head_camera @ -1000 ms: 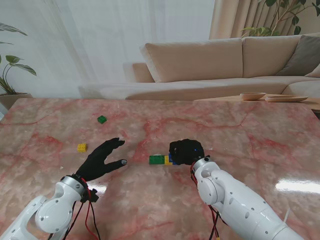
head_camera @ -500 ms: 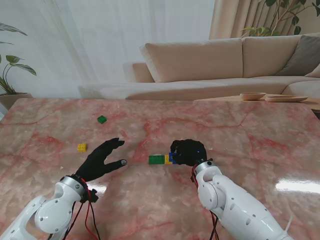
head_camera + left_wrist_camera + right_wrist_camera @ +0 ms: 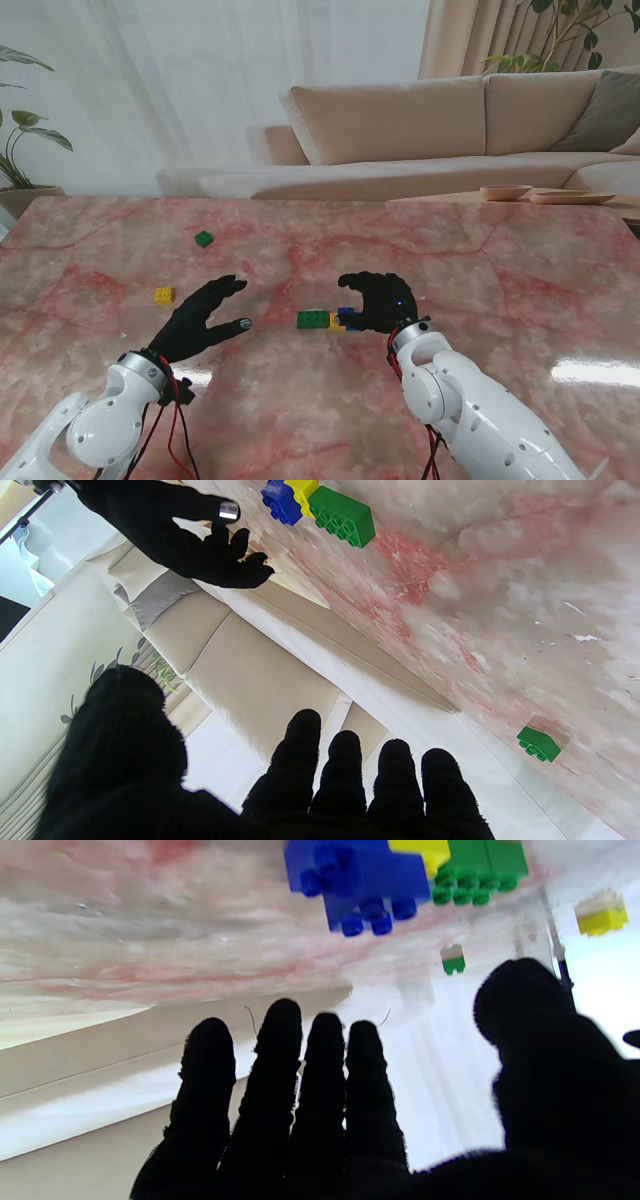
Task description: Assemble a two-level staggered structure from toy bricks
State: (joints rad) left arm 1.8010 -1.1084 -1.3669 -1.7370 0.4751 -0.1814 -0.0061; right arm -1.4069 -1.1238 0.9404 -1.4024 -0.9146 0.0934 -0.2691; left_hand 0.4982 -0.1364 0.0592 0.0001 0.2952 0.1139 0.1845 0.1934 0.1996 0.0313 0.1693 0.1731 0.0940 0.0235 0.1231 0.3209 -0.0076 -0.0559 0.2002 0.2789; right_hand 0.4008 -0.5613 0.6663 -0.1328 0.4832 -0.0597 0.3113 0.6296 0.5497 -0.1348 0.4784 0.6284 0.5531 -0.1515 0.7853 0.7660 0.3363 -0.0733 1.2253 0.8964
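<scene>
A row of bricks lies mid-table: a green brick (image 3: 313,319), a yellow brick (image 3: 337,322) and a blue brick (image 3: 346,314) joined together. In the right wrist view a second blue brick (image 3: 320,865) sits on the blue brick (image 3: 372,887), offset, beside the yellow brick (image 3: 420,850) and the green brick (image 3: 480,870). My right hand (image 3: 378,300) hovers just right of the row, fingers spread, holding nothing. My left hand (image 3: 205,315) hovers open to the left of the row. The left wrist view shows the green brick (image 3: 342,516) and my right hand (image 3: 185,535).
A loose yellow brick (image 3: 163,295) lies left of my left hand. A small green brick (image 3: 204,238) lies farther from me on the left. A beige sofa (image 3: 420,130) stands beyond the marble table's far edge (image 3: 300,200).
My right hand has opened and lifted off the blue end of the row, uncovering it. The left hand has not moved.
</scene>
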